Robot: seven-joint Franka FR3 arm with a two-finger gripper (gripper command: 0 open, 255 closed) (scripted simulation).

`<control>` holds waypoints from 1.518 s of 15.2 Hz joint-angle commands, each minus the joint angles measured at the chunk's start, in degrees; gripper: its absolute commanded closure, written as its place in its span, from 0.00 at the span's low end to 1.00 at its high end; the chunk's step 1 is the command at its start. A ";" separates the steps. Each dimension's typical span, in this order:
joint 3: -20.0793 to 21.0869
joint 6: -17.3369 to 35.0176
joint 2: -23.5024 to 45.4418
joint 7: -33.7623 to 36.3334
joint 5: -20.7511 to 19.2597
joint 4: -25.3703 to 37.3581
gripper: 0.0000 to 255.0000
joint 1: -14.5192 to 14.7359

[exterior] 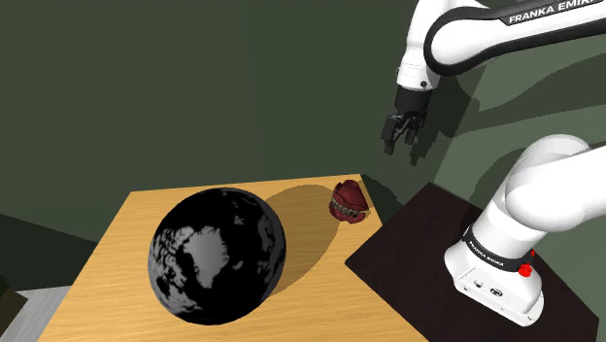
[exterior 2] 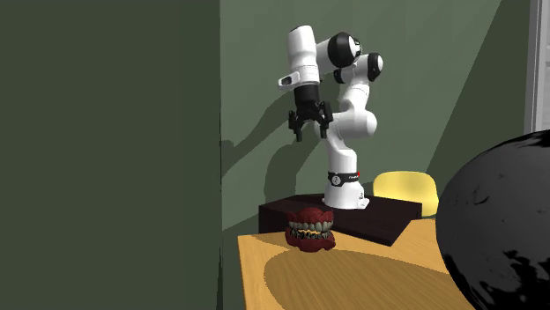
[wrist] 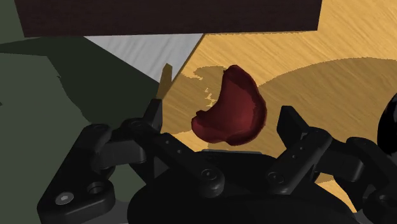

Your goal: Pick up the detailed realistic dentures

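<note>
Dark-red toothed dentures lie ungrasped on wooden worktop, near glossy black sphere. Black claw, fingers apart, empty, hangs well above worktop. Descent, grasp, lift remain.

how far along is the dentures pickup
Early stage. Done: the gripper looks roughly aimed, since the wrist view shows the dark red dentures between its open fingers. In hand: nothing; it hangs well above the wooden table, apart from the dentures. Left: descend, close, lift. The big black sphere sits nearby, so the descent may need care.
</note>
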 commanded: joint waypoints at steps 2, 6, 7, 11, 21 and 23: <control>-0.77 9.15 1.52 -2.10 2.39 -5.34 0.00 1.73; -2.49 22.72 6.85 -6.23 6.54 -10.85 0.00 5.13; -3.11 26.43 8.83 -7.58 7.97 -11.88 0.00 6.39; -7.94 42.12 19.33 -15.58 16.92 -14.15 0.00 15.06; -20.31 55.46 33.45 -33.06 37.75 -12.54 0.00 33.28; -20.49 55.57 33.62 -33.49 38.17 -12.53 1.00 33.48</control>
